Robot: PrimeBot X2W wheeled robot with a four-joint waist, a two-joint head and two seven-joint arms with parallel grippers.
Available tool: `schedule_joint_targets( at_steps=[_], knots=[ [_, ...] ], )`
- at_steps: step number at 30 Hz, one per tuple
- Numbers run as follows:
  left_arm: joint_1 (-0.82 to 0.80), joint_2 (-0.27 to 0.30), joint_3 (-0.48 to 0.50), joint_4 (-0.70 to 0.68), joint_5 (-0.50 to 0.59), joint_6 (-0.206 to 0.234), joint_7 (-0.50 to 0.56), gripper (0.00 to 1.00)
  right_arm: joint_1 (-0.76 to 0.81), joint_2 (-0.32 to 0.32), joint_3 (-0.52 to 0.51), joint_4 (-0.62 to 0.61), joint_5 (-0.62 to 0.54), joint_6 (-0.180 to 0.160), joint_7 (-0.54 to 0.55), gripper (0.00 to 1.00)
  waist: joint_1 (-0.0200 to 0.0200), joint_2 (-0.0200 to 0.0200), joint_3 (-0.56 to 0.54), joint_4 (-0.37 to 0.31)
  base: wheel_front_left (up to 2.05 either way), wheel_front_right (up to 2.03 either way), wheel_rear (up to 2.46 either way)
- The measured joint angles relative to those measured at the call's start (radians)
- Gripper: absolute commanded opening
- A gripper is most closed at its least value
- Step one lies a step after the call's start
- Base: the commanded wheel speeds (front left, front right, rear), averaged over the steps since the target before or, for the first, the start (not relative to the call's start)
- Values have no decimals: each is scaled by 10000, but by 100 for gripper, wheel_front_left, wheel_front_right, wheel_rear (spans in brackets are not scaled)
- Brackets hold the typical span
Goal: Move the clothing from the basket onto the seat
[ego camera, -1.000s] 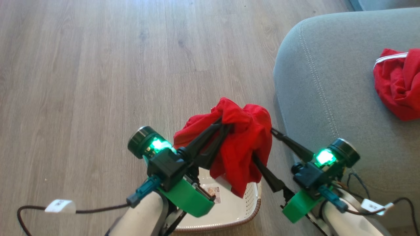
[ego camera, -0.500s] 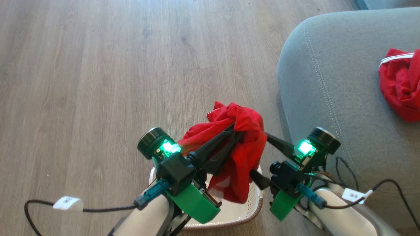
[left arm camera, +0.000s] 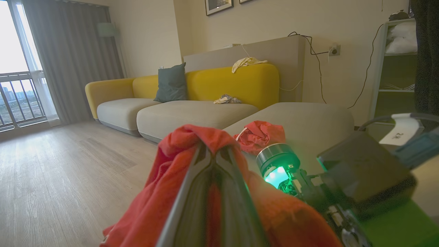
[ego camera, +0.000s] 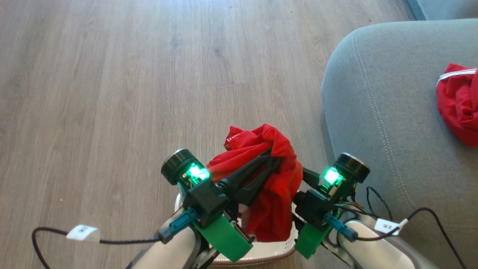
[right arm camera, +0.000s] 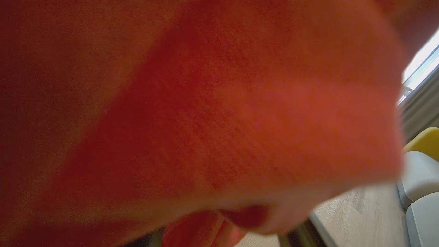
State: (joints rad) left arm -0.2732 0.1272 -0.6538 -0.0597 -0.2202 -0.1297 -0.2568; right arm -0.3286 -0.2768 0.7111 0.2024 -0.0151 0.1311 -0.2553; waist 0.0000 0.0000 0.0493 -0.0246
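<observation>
A soft bright red fabric garment (right arm camera: pixel 192 113) hangs right against the lens, out of focus, with only its fine grain readable. It covers the view from the left edge almost to the right. It is shadowed toward the left and the top right corner, and brighter orange-red through the middle. A small darker fold bulges down near the bottom centre. Below it, at the lower right, is a strip of pale wood-plank floor (right arm camera: pixel 356 212). A narrow dark shape (right arm camera: pixel 296 238) at the bottom edge is too blurred to identify. At the right edge are pale grey upholstered cushions (right arm camera: pixel 420 175), a mustard-yellow rounded backrest (right arm camera: pixel 427 139) above them, and higher up a bright window (right arm camera: pixel 420 58).
</observation>
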Motion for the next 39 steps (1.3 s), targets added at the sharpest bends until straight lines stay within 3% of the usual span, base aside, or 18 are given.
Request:
schedule_joint_targets(
  at_steps=[3, 4, 5, 16, 18, 19, 20, 28, 39],
  knots=[
    [0, 0, -40, 4, 0, 0, 0, 0, -52, 38, -12, 50, 2, 0, 0, 100, 0, 0, -39, 21, 0, 0, 0],
    [1, -2, -54, 8, 0, 0, 0, 0, -84, 150, -61, 81, 100, 0, 0, 30, 0, 0, -73, 33, 0, 0, 0],
    [1, 0, -61, 12, 0, 0, 0, 0, -83, 199, -79, 82, 150, 0, 0, 0, 0, 0, -84, 40, 0, 0, 0],
    [3, 0, 15, 36, 0, 0, 0, 0, -70, 443, -658, 173, 353, 0, 0, 0, 0, 0, 20, 88, 0, 0, 0],
    [3, -8, 61, 35, 2, 0, 0, 47, -29, 545, -878, 81, 497, 0, 0, 0, 0, 0, 44, 78, 0, 0, 0],
    [4, -23, 115, 21, 2, 0, 0, 79, 0, 591, -995, 21, 594, 0, 0, 0, 0, 0, 52, 73, 0, 0, 0],
    [3, -31, 169, 10, 4, 0, 0, 100, 22, 604, -1064, -29, 621, 0, 0, 0, 0, 0, 61, 66, 0, 0, 0],
    [7, -65, 395, 10, 17, 0, 0, 100, 176, 782, -1770, -238, 637, 0, 0, 0, 0, 0, 64, -5, 0, 0, 0],
    [120, -88, 765, 174, 211, 0, 0, 100, 809, 1204, -3783, -311, 848, 0, 0, 0, 0, 0, -2, -193, 0, 0, 0]
  ],
)
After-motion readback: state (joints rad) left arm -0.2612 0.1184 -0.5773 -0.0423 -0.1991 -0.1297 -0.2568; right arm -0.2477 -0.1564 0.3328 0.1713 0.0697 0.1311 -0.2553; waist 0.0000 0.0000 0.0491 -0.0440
